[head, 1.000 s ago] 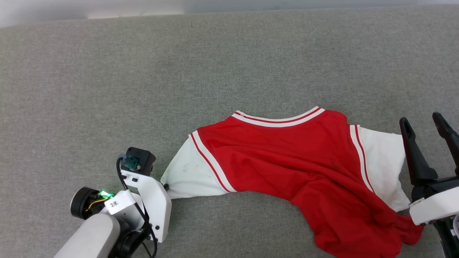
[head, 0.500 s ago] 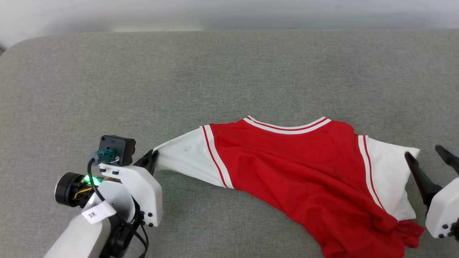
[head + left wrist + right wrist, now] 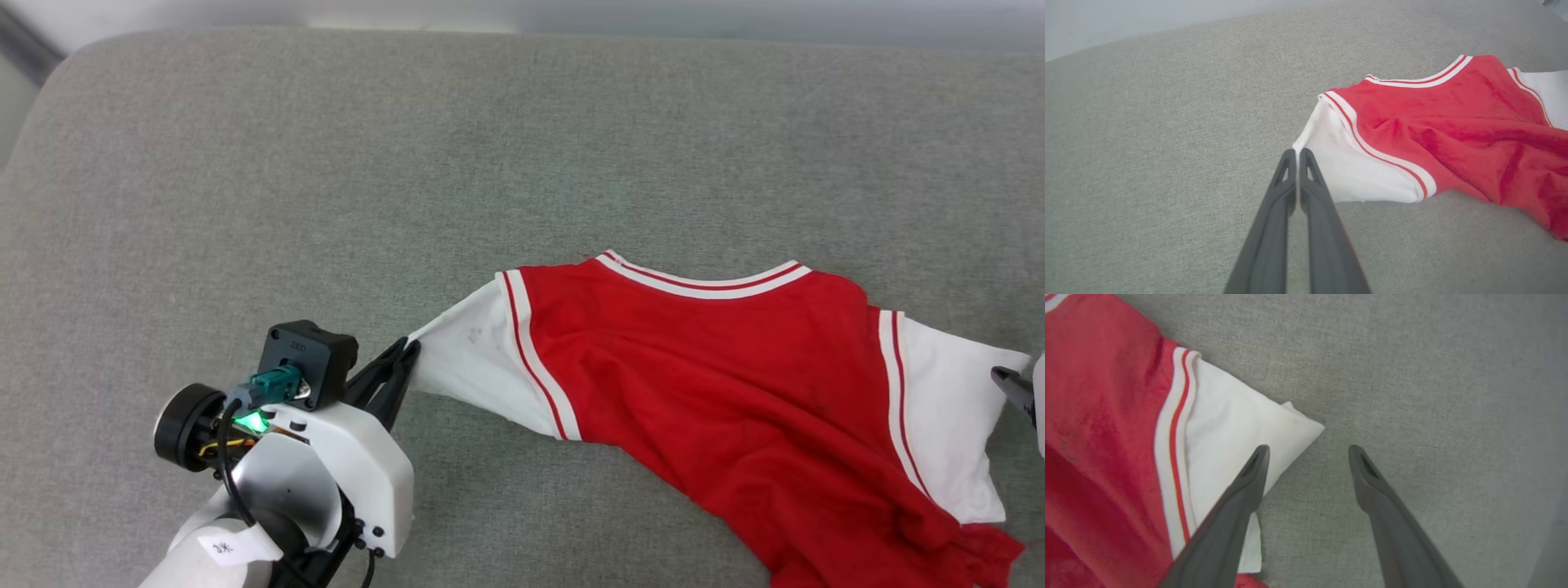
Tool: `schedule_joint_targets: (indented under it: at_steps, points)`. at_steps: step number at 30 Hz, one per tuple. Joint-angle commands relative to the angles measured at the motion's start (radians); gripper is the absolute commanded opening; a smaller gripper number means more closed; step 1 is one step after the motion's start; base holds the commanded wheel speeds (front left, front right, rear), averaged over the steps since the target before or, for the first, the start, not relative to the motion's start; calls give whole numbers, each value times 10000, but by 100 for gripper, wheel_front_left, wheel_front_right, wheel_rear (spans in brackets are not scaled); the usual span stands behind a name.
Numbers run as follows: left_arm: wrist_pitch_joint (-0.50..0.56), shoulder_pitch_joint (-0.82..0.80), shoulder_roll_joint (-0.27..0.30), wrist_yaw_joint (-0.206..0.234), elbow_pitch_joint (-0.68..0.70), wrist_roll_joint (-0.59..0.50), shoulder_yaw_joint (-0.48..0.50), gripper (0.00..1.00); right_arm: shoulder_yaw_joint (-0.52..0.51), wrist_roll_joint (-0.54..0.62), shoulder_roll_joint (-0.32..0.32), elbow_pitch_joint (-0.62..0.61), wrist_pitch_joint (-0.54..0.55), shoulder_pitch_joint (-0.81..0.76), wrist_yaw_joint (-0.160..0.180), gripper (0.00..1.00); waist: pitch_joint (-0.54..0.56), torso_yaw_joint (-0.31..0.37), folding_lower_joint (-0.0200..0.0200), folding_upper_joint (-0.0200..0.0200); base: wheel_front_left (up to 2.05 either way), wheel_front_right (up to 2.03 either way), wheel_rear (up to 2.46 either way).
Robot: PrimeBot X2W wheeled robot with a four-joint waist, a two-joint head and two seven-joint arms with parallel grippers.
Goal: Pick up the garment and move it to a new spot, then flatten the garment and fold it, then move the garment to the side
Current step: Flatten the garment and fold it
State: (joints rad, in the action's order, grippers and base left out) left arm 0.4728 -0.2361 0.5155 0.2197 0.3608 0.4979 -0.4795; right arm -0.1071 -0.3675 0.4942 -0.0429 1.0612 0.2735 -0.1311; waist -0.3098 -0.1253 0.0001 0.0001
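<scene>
The garment (image 3: 718,367) is a red shirt with white sleeves and striped trim. It lies plain side up on the grey cushion, its lower part bunched at the bottom right. My left gripper (image 3: 406,349) is shut on the tip of the garment's left white sleeve (image 3: 1355,167), which is drawn out taut toward it. The left wrist view shows these fingers (image 3: 1295,153) pressed together at the sleeve corner. My right gripper (image 3: 1308,451) is open over the edge of the right sleeve (image 3: 1229,428). One finger is above the white cloth, the other above bare cushion. A fingertip (image 3: 1011,382) peeks in at the right edge.
The grey fabric cushion (image 3: 326,163) spreads wide behind and left of the garment. Its rounded far-left corner (image 3: 57,73) and far edge meet a pale background.
The head camera has shifted. The left sleeve now stretches straighter out to the left in my left gripper, whose fingers have come into sight. My right gripper sits nearer the right sleeve's edge.
</scene>
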Motion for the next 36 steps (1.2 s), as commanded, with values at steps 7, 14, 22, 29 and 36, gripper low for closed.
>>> schedule_joint_targets:
  at_steps: [7, 14, 22, 29, 36]
  points:
    - [-7, -201, -128, -96, 268, -65, -173, 0, 633, -87, 36, 1241, 394, 761, 7, 100, -315, -376, -1, -1, 0, 0, 0]
    - [-100, -268, -200, -162, 102, 59, -213, 0, 1410, -232, -66, 2119, 546, 493, 4, 100, -518, -596, -1, -1, 0, 0, 0]
    - [-249, -290, -187, -205, -141, 150, -150, 0, 1774, -454, 57, 2823, 260, 217, 6, 0, -507, -593, -1, -1, 0, 0, 0]
    - [-573, -150, -54, -84, -410, 206, 152, 0, 1543, -743, 389, 2323, -892, 936, 12, 0, 12, -245, -1, -1, 0, 0, 0]
    - [-1098, 123, 274, 177, -212, 188, 799, 0, 1134, -1253, 673, 1141, -1975, 1258, 9, 0, 745, 232, -1, -1, 0, 0, 0]
